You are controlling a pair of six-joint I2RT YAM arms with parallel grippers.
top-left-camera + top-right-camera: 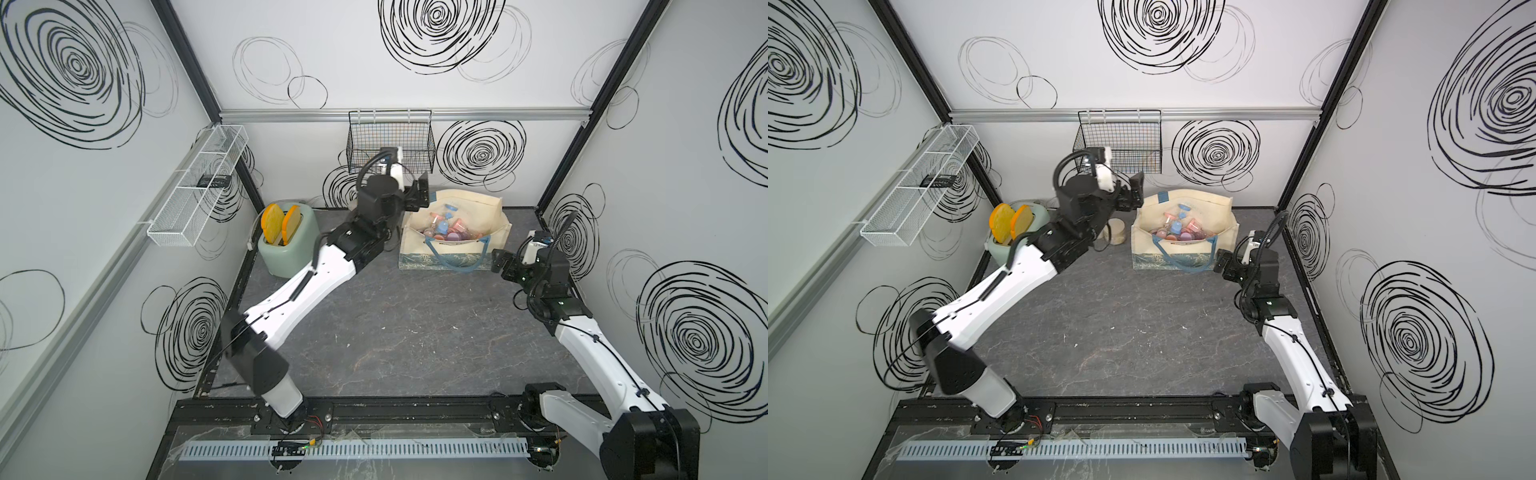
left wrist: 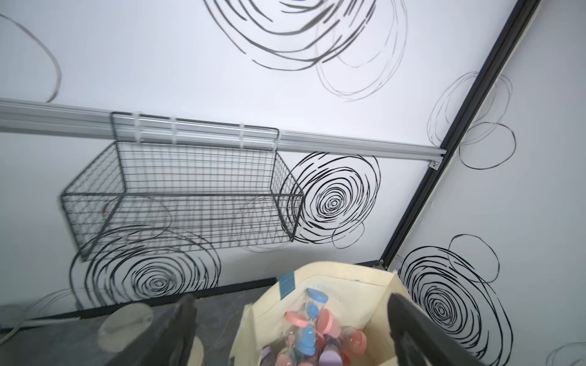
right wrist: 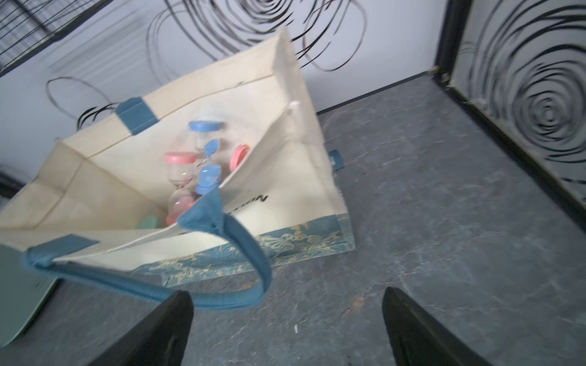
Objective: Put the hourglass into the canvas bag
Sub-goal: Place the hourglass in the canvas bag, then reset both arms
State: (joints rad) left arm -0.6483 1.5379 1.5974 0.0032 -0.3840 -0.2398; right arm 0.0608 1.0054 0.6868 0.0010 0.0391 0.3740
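The cream canvas bag stands open at the back of the table, with its blue handle hanging over the front. Several hourglasses with pink, purple and blue caps lie inside. A blue-capped hourglass leans on top of the pile, and neither gripper touches it. My left gripper hovers open and empty above the bag's left rim. My right gripper is open and empty, low over the table by the bag's front right corner, close to the handle.
A green toaster with orange slices stands at the back left. A round pale block sits between it and the bag. A black wire basket hangs on the back wall and a white mesh shelf on the left wall.
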